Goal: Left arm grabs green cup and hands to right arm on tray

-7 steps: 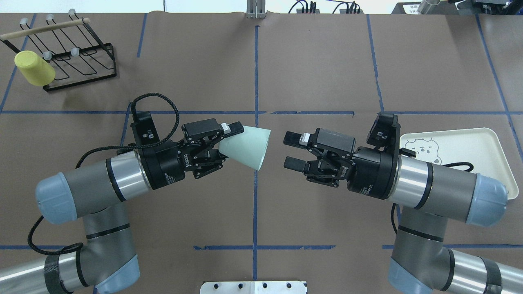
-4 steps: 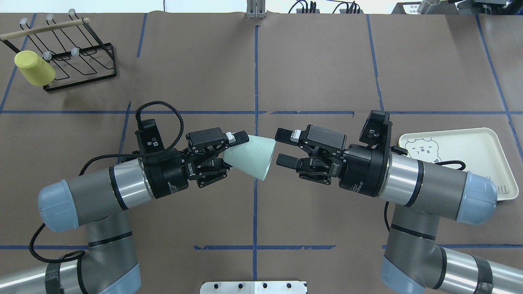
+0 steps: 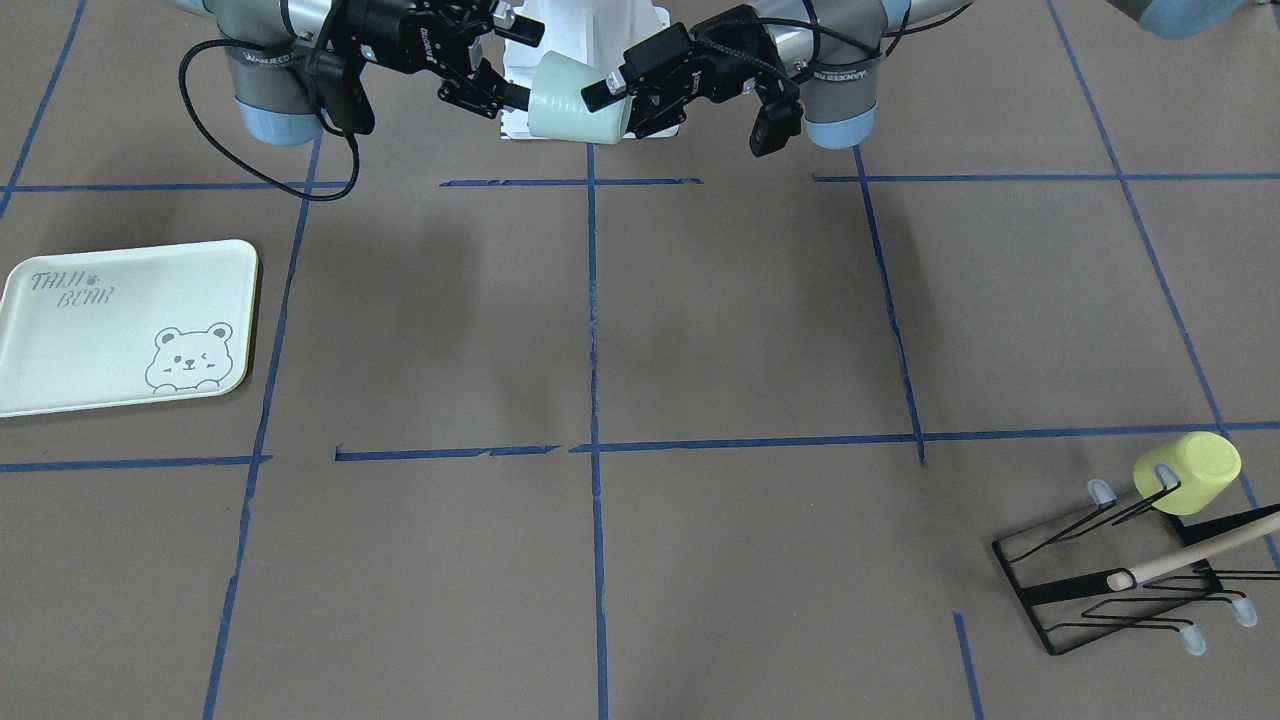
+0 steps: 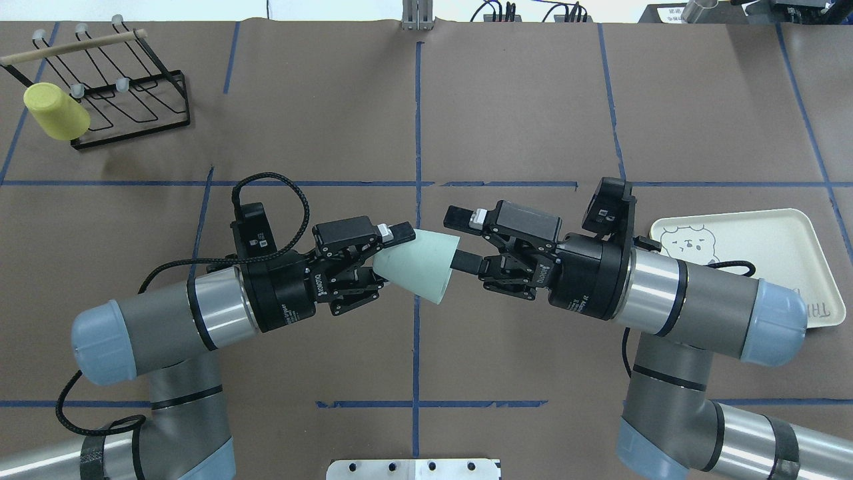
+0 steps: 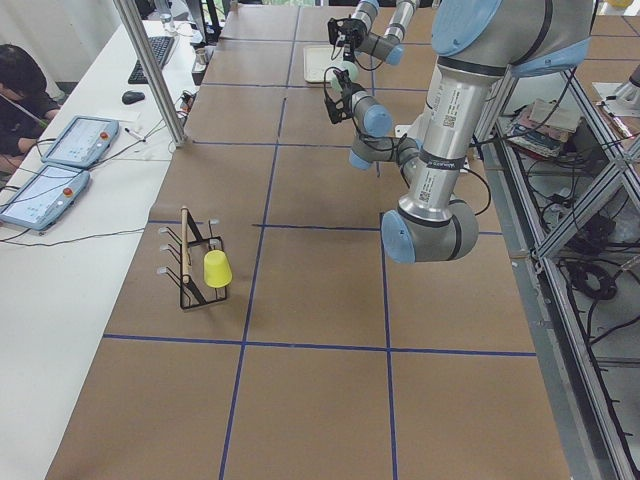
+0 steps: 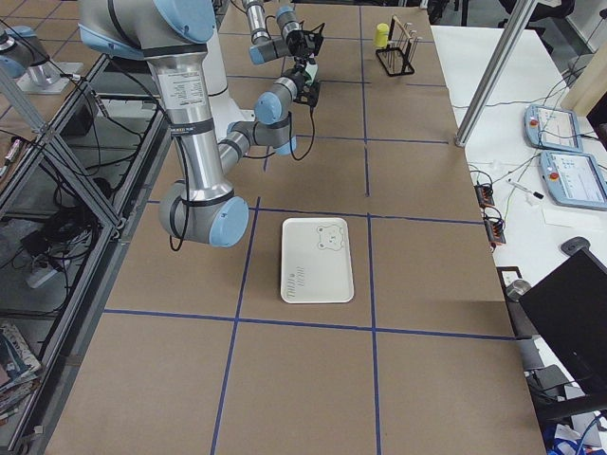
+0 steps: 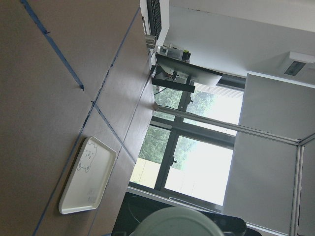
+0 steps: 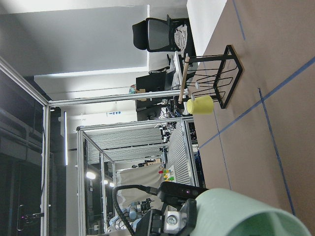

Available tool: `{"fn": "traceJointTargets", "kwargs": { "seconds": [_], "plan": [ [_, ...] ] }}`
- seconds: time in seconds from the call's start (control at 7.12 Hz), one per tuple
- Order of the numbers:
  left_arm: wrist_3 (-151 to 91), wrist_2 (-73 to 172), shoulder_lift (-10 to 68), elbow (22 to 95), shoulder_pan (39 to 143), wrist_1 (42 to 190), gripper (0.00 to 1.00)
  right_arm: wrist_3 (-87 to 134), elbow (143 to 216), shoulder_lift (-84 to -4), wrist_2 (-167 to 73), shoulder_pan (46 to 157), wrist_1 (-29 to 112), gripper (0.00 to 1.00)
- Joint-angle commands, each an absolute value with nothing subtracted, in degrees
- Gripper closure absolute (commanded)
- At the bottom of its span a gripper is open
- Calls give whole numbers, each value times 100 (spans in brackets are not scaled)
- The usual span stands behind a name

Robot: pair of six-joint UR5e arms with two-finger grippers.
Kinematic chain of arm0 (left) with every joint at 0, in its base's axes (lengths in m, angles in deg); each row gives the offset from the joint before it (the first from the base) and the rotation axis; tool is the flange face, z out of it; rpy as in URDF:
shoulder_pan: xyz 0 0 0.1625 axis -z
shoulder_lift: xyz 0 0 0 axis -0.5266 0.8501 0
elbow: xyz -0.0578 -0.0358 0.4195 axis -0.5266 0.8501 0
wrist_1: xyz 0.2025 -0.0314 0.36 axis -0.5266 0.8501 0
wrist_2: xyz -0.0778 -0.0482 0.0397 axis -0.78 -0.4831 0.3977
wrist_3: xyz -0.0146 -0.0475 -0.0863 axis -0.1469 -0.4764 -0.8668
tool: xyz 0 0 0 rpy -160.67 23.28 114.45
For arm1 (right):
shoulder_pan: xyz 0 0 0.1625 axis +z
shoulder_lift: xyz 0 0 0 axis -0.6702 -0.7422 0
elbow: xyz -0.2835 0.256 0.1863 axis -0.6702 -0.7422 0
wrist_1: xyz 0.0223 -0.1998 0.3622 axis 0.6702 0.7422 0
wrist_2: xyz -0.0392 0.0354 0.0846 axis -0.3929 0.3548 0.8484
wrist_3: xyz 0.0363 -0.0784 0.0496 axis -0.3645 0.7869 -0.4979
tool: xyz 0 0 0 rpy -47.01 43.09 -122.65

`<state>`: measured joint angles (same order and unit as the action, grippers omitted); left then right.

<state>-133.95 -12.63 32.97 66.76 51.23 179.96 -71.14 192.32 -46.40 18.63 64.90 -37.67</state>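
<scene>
Gripped at its narrow base by the left end effector (image 4: 381, 257): the green cup (image 4: 421, 270), held clear of the tabletop (image 4: 520, 107) near the middle tape line. Lying on its side, long axis roughly level and running from left arm to right arm, wide mouth turned toward the right end effector (image 4: 460, 240). Spread wide there and grasping nothing: one finger just beyond the far side of the rim, the other right at the mouth, about level with the cup's axis. Cannot tell from overhead about that nearer finger: inside the mouth, touching the rim, or just short. From the right wrist, an open mouth low in the picture, so lined up nearly head-on.

Probably mid-handover: next a pinch on the wall near the rim, then a release at the base. Little slack for sideways error, with the far part of the rim apparently between the spread fingers. Thin smooth plastic, likely to flex or slip under an off-centre squeeze.

Destination on the right arm's side: the tray (image 4: 786, 233), flat on the tabletop, well apart from the cup, partly hidden under the right forearm. Open brown surface between.

Far off at the left corner, a yellow cup (image 4: 56, 111) hung on a wire rack (image 4: 133, 93), out of the way.
</scene>
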Motion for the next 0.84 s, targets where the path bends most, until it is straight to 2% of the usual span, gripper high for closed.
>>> {"fn": "traceJointTargets", "kwargs": {
  "seconds": [0.0, 0.28, 0.42, 0.56, 0.7],
  "plan": [
    [-13409, -1262, 3407, 6656, 5120, 17994, 57, -7117, 19229, -4615, 1863, 6485, -3767, 5],
    [-13409, -1262, 3426, 6656, 5102, 17994, 57, -7117, 19229, -4615, 1863, 6476, -3767, 7],
    [-13409, -1262, 3417, 6656, 5093, 17994, 57, -7108, 19229, -4615, 1863, 6467, -3767, 17],
    [-13409, -1262, 3417, 6664, 5093, 17994, 57, -7108, 19229, -4615, 1872, 6467, -3767, 31],
    [-13409, -1262, 3417, 6673, 5093, 17994, 57, -7108, 19229, -4615, 1872, 6467, -3775, 39]
  ]
}}
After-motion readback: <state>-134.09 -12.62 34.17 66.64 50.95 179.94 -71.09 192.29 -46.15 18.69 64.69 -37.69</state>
